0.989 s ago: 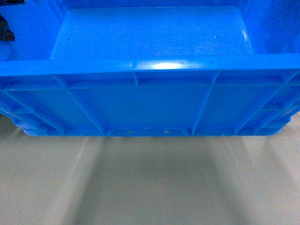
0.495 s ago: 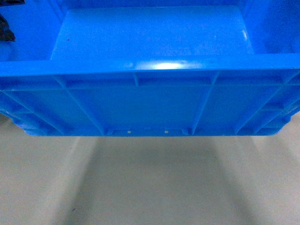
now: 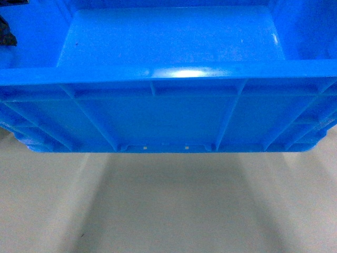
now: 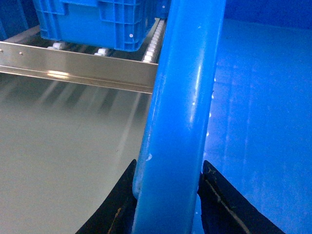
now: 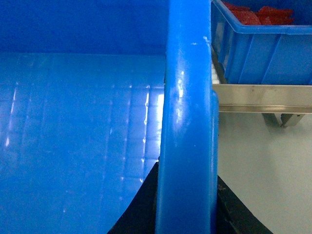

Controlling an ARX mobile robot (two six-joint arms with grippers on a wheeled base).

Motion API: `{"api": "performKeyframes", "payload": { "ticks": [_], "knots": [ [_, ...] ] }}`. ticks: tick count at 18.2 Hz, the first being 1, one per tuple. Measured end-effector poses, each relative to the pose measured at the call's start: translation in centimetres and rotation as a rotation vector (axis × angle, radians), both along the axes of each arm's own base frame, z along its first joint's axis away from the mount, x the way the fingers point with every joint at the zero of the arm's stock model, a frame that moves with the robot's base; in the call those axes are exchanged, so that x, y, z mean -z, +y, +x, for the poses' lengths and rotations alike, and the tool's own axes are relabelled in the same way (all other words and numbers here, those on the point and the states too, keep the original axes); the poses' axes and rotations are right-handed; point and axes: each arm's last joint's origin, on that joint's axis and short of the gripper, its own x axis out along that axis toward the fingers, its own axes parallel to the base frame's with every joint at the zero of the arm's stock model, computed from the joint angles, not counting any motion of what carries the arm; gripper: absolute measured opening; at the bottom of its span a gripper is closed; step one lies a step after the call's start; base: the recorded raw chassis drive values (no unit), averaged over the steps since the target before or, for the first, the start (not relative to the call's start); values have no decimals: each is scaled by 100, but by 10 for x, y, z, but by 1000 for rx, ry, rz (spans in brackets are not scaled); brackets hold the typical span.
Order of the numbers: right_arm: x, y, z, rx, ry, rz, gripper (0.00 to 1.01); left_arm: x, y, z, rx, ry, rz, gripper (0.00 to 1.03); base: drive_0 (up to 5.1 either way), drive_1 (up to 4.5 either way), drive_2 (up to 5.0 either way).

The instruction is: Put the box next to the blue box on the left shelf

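The box (image 3: 168, 79) hangs off the floor (image 3: 168, 211), empty inside, long axis running side to side across the head view. Left pincer (image 4: 168, 195) pinches its left rim, right pincer (image 5: 185, 204) pinches its right rim (black fingers on either side of each wall). The shelf (image 4: 78, 66) lies ahead, its steel rail and white rollers (image 4: 152, 44) beyond the box. One blue crate (image 4: 92, 22) sits on the rollers to the left; another crate (image 5: 263, 46) to the right holds red pieces (image 5: 258, 14). Likely the gap between them is the target.
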Motion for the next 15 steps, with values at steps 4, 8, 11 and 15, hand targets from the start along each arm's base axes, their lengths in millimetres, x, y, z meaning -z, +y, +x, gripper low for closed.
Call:
{"api": "performKeyframes", "payload": {
  "ticks": [4,8,11,15],
  "knots": [
    [-1,0,0,-1,-6,0,18,0,0,0,0,-4,-1,32,1,107,-105],
    [-1,0,0,-1,-2,0,18,0,0,0,0,1,0,32,10,436,-415],
    [-1,0,0,-1,-2,0,18,0,0,0,0,-1,-1,32,7,433,-419],
    [-1,0,0,0,-5,1,18,0,0,0,0,-4,-1,32,7,432,-419]
  ]
}}
